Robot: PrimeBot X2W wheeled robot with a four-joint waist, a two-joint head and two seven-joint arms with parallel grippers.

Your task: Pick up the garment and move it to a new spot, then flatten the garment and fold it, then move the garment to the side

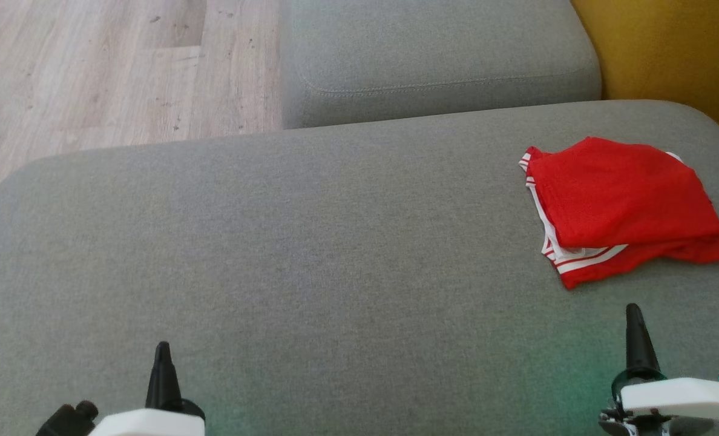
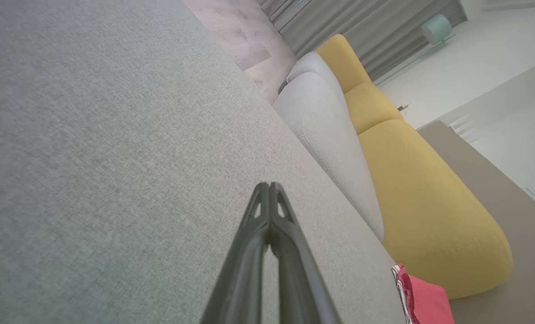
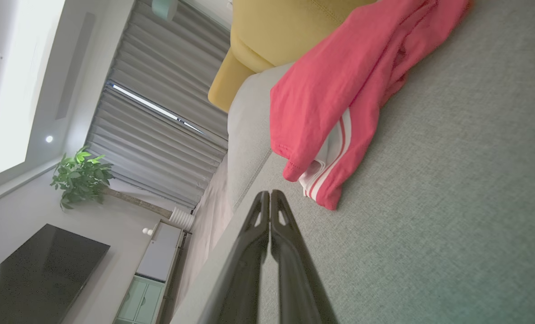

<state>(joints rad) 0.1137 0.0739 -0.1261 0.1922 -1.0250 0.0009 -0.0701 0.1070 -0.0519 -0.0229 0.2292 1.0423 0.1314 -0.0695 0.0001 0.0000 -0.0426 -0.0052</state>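
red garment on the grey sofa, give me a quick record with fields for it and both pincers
item: red fabric garment with white stripe trim, folded
location: right side of grey fabric sofa cushion, near yellow upholstered cushion
left pincer: shut, empty, far from garment
right pincer: shut, empty, just short of garment's near edge
task stage: looks folded and set aside

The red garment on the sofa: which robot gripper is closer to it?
Right. The right gripper sits just short of the folded red garment, not touching it. The left gripper is far across the grey cushion, at the head view's lower left.
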